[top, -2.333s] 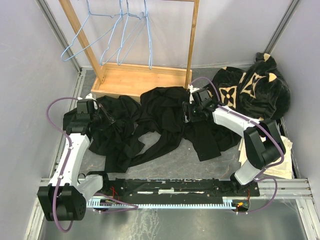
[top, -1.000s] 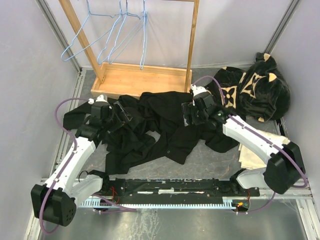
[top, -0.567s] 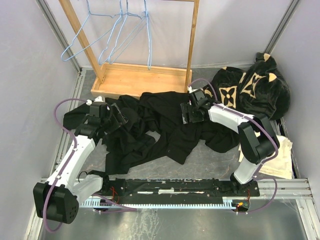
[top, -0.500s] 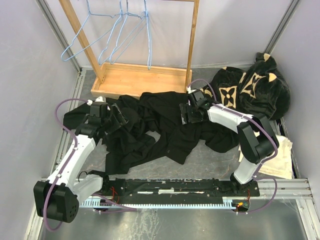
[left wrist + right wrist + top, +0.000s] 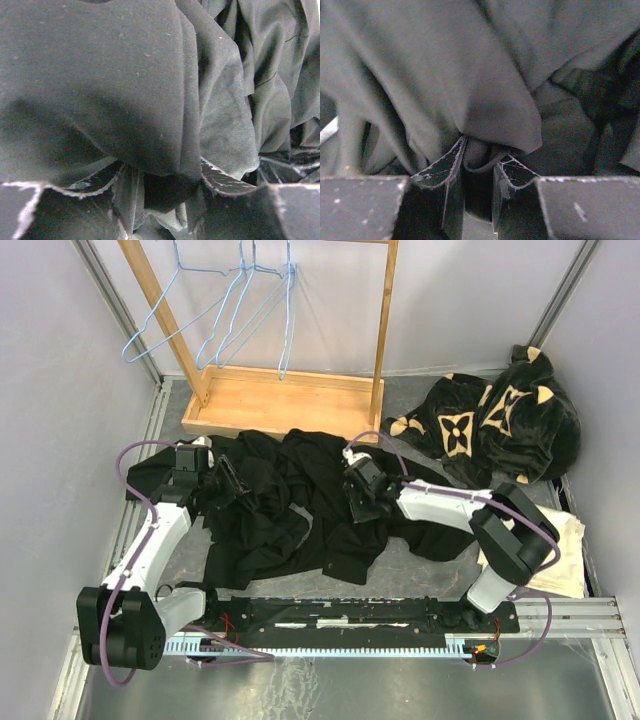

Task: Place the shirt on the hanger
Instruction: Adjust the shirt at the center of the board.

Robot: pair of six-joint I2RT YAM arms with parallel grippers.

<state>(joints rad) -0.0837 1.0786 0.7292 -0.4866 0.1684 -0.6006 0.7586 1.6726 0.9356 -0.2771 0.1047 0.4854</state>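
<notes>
The shirt [image 5: 300, 505] is a crumpled heap of black cloth on the table between the arms; from above I cannot separate it from other black cloth in the heap. My left gripper [image 5: 228, 483] presses into the heap's left side. In the left wrist view, my left gripper [image 5: 160, 185] has a thick bunch of cloth [image 5: 125, 100] filling its jaws. My right gripper [image 5: 358, 495] is at the heap's right side. My right gripper [image 5: 479, 160] is shut on a narrow fold of the shirt [image 5: 470, 90]. A light-blue hanger [image 5: 240, 315] hangs among several at the back.
The wooden rack [image 5: 280, 400] stands at the back with its base just beyond the cloth. A black plush garment with tan flowers [image 5: 490, 425] lies at the back right. Pale cloth [image 5: 570, 540] lies by the right wall. Grey walls close in on both sides.
Both grippers have closed on black cloth. The right gripper has moved left and nearer, dragging the cloth with it, so the heap is more bunched. The left gripper shifted slightly.
</notes>
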